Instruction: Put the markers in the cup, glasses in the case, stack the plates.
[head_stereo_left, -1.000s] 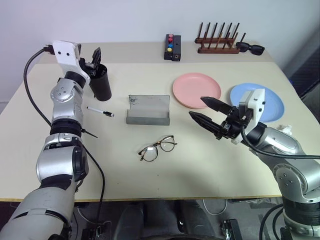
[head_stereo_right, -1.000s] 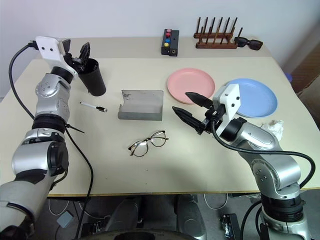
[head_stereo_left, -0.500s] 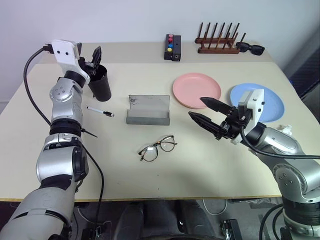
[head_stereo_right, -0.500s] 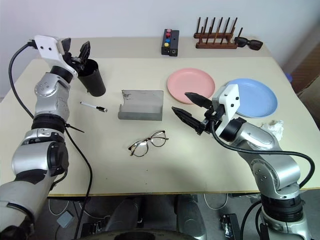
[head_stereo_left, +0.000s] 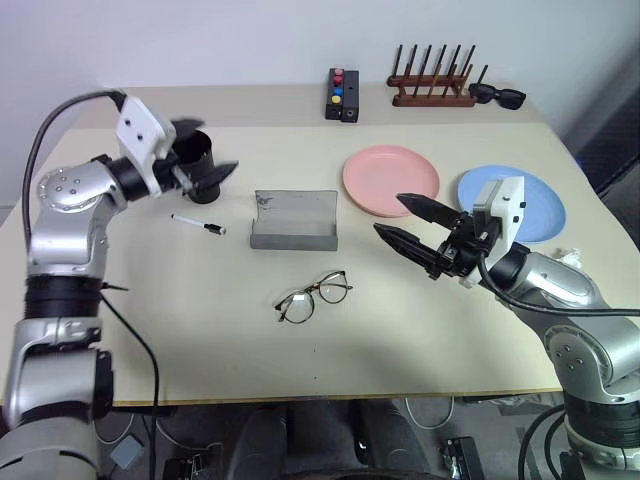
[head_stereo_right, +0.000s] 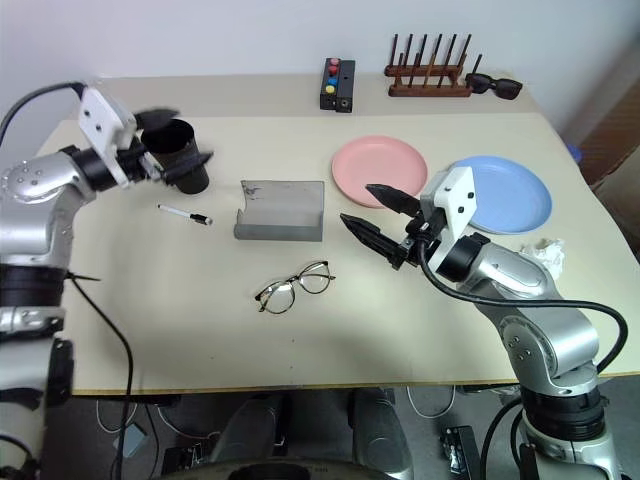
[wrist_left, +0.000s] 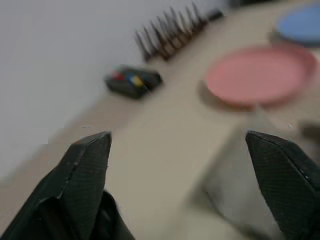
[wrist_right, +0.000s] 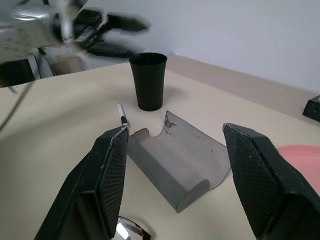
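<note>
Head view: left hand (head_stereo_left: 212, 150) fingers apart, empty, beside black cup (head_stereo_left: 200, 165) far left; white marker (head_stereo_left: 198, 224) on bench (head_stereo_left: 400, 320) | right hand (head_stereo_left: 412, 229) fingers apart, empty, near pink plate (head_stereo_left: 390, 179) | right wrist view: grey case (wrist_right: 177, 160) open; glasses (head_stereo_left: 313, 297) nearer.

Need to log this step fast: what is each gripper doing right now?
Left gripper: open, holding nothing, beside the cup.
Right gripper: open, holding nothing, above the table.
</note>
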